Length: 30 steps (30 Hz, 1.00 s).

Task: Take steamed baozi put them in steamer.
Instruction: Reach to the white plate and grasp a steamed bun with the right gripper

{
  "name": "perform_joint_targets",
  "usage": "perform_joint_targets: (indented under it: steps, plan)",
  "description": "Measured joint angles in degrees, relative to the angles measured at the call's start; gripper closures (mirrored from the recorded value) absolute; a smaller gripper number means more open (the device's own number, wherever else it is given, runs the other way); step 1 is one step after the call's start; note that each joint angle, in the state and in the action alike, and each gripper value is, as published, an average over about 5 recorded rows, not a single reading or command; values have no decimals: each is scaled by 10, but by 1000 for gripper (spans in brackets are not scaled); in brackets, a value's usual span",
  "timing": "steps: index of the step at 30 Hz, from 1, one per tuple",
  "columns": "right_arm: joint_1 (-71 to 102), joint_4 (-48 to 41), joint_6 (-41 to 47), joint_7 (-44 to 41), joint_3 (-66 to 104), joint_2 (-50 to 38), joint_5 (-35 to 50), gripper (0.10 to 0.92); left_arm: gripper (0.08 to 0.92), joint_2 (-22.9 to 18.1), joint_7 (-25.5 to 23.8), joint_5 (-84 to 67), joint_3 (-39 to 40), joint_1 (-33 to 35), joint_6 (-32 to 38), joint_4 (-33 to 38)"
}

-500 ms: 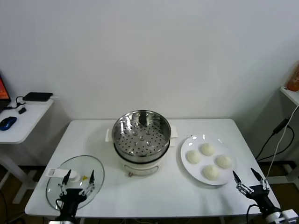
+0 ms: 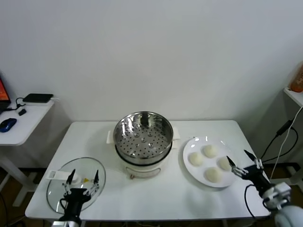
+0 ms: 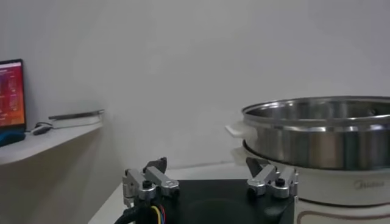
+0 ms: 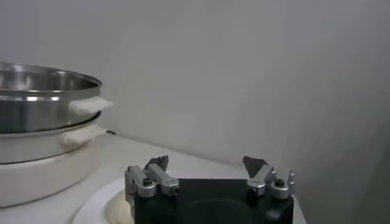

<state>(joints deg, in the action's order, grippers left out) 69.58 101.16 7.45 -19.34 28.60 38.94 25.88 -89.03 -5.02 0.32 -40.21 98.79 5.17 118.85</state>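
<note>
White wall stands behind a white rectangular surface (image 2: pixel 156 198). On its middle sits the steamer (image 2: pixel 143 138), a round shiny steel basket with a perforated bottom on a white pot base. Four steamed baozi (image 2: pixel 209 161), smooth, domed and off-white, lie on a flat white plate (image 2: pixel 189 166) to the steamer's right. The right pincer (image 2: pixel 244 163) hovers at the plate's outer edge, just beside the nearest bun; its fingers are spread wide and hold nothing. It seems not to touch the bun, though the view is poor there. The left pincer (image 2: pixel 81 182) is also wide open and empty, above a round glass lid (image 2: pixel 54 189) near the front left corner.
</note>
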Motion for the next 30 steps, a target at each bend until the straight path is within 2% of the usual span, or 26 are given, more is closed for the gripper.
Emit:
perform_joint_targets:
  steps: [8, 14, 21, 30]
  plan:
    - [-202, -74, 41, -147, -151, -89, -40, 203, 177, 0, 1, -3, -3, -3, 1, -2]
    - [-361, -138, 47, -254, -296, -120, -74, 203, 177, 0, -1, -4, 0, -8, 1, -8]
    - [-563, -207, 46, -346, -507, -117, -100, 203, 177, 2, -3, -4, 1, -9, 2, -15]
    - [-767, -279, 35, -407, -782, -72, -117, 203, 177, 4, -5, -4, 0, -9, 2, -13]
